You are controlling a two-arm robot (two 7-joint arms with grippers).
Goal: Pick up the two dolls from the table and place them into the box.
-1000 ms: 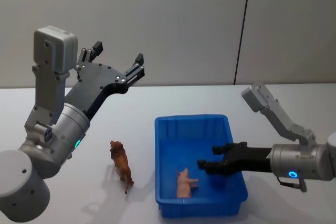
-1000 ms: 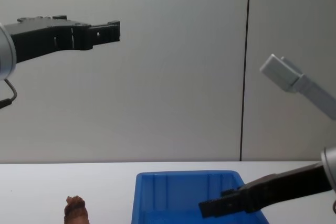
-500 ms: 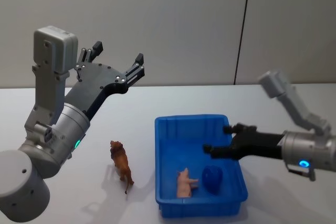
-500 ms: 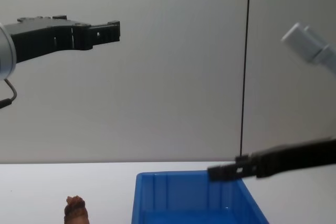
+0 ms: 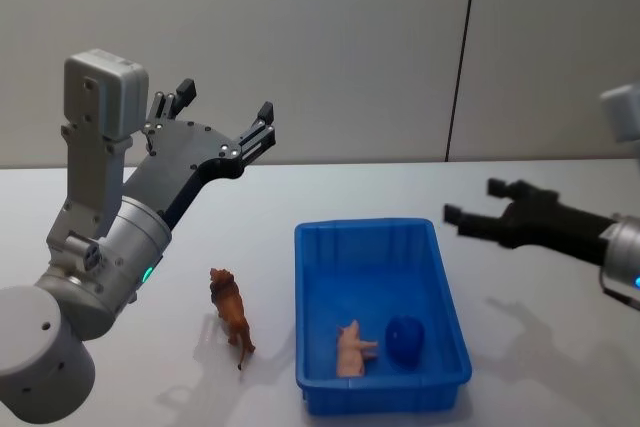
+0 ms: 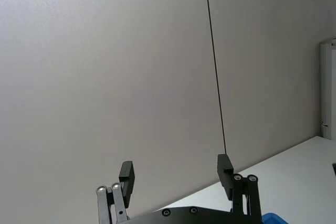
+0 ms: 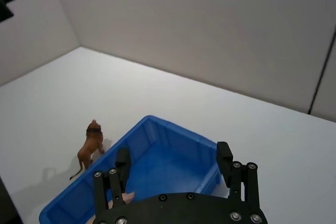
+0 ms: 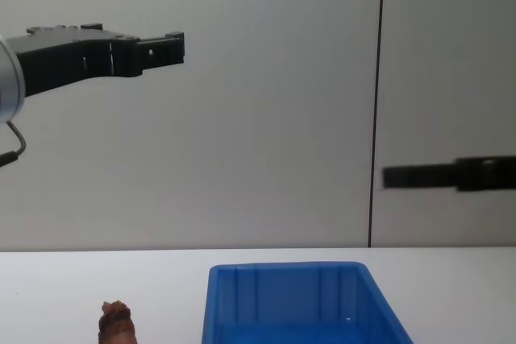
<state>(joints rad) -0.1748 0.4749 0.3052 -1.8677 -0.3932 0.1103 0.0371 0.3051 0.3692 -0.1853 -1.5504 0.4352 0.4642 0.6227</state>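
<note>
Head view: a plain white counter (image 5: 120, 197) runs back to a pale grey wall (image 5: 330, 37) crossed by one dark vertical seam (image 5: 462, 57). One blue box (image 5: 302, 297) stands on the counter, near and a little right of centre. There are two dolls. The brown doll (image 5: 230, 315) stands on the counter just left of the box, apart from its wall. The pink doll (image 5: 350, 347) lies inside the box at its near end. Beside it is one rounded dark blue lump (image 5: 405, 340); what it is cannot be told. The left hand (image 5: 222, 107) is held high on the left, above the counter, fingers spread wide and holding nothing. The right hand (image 5: 478, 205) hangs in the air to the right of the box's far end, also spread wide and empty.

Left wrist view: the left hand's two fingertips stand well apart against the wall and the seam, with nothing between them. A strip of counter and a sliver of the box show in a corner.

Right wrist view: the right hand's fingers are wide apart, above the box (image 7: 173, 129), and the brown doll (image 7: 90, 145) stands on the counter outside it.

Chest view: the left hand (image 8: 161, 46) reaches in high from the left, and the right hand (image 8: 419, 175) reaches in from the right, lower but well above the box (image 8: 290, 292). The brown doll's head (image 8: 115, 316) shows left of the box.
</note>
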